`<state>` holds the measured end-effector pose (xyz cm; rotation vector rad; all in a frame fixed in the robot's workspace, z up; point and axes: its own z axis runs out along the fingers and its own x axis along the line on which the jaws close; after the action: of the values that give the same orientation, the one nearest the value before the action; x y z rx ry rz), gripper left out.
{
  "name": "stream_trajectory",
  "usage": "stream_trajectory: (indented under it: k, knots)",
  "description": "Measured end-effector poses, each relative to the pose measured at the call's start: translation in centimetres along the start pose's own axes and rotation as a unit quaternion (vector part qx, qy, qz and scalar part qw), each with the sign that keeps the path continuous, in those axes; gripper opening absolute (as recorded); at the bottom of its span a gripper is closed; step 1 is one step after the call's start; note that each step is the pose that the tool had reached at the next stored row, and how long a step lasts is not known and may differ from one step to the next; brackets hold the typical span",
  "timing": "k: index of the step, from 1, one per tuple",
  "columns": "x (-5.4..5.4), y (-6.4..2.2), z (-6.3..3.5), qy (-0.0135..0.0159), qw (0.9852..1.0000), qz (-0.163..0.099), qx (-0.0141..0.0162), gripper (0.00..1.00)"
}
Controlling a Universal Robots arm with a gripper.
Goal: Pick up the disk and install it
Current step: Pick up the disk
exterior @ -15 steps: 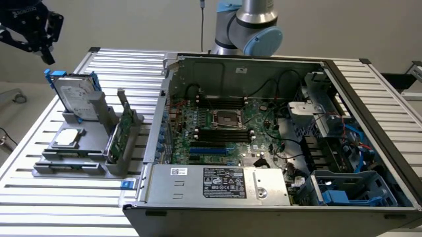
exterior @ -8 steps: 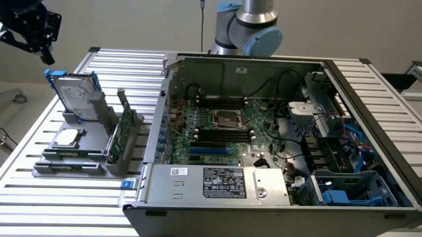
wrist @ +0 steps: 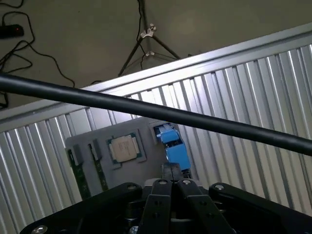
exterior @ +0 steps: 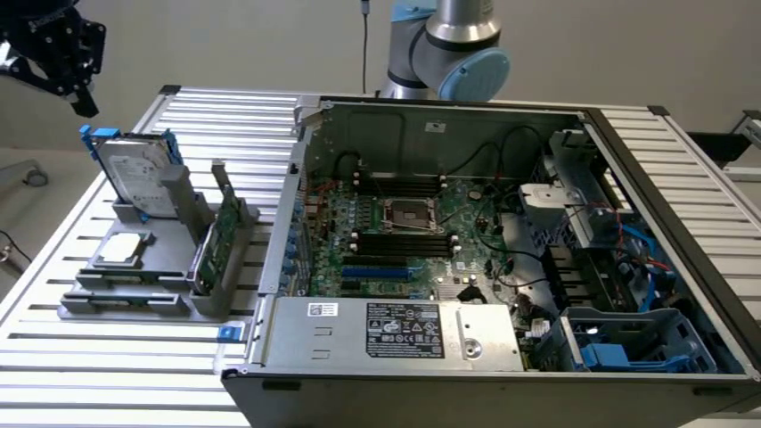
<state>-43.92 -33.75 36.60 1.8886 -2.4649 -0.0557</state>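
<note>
Ribbed aluminium slats make up the table [exterior: 214, 116] I am working over, with the open computer case [exterior: 393, 334] taking most of it and a grey holder [exterior: 119, 299] parked near the table's edge on the exterior view's left. The disk [exterior: 137, 174] stands on edge in that holder at its far end, leaning a little against a grey upright. I read that pose as deliberate: its blue rails and top edge are presented upward for a grasp from above. The small silver chip [exterior: 125, 250] lies flat in its own recess nearer the front. A green circuit card [exterior: 216, 245] stands in a slot on the side toward the case, so each part has free space around it. My gripper [exterior: 84, 105] hangs above and just outside the far corner of the holder, well apart from the disk and touching nothing. Through the wrist view the fingers [wrist: 165, 178] are pressed together, so the claw is closed narrow and empty. Beyond the gripper [wrist: 171, 170] I can see the disk's blue carrier [wrist: 173, 146] edge-on, beside the chip [wrist: 124, 147]. A black cable [wrist: 146, 109] crosses in front of the lens. Judging by this, the disk is not yet picked up and the work stands at the approach.
</note>
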Motion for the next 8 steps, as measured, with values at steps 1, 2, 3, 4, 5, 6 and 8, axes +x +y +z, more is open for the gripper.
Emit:
stream_trajectory:
  k: [1,2,3,4,5,6,8]
  knots:
    - [0.00,0.00,0.01,0.0004,1.0000,-0.009,0.0000,0.11]
    - [0.00,0.00,0.02,0.0004,0.9998,-0.018,-0.0001,0.11]
    - [-0.01,0.00,0.03,0.0001,0.9996,-0.027,-0.0003,0.11]
    - [-0.01,0.00,0.05,-0.0005,0.9994,-0.036,-0.0005,0.11]
    - [0.00,0.00,0.08,-0.0014,0.9990,-0.045,-0.0007,0.11]
    - [0.00,0.00,0.11,-0.0024,0.9985,-0.054,-0.0010,0.11]
    - [-0.01,0.00,0.15,-0.0044,0.9975,-0.071,-0.0016,0.11]
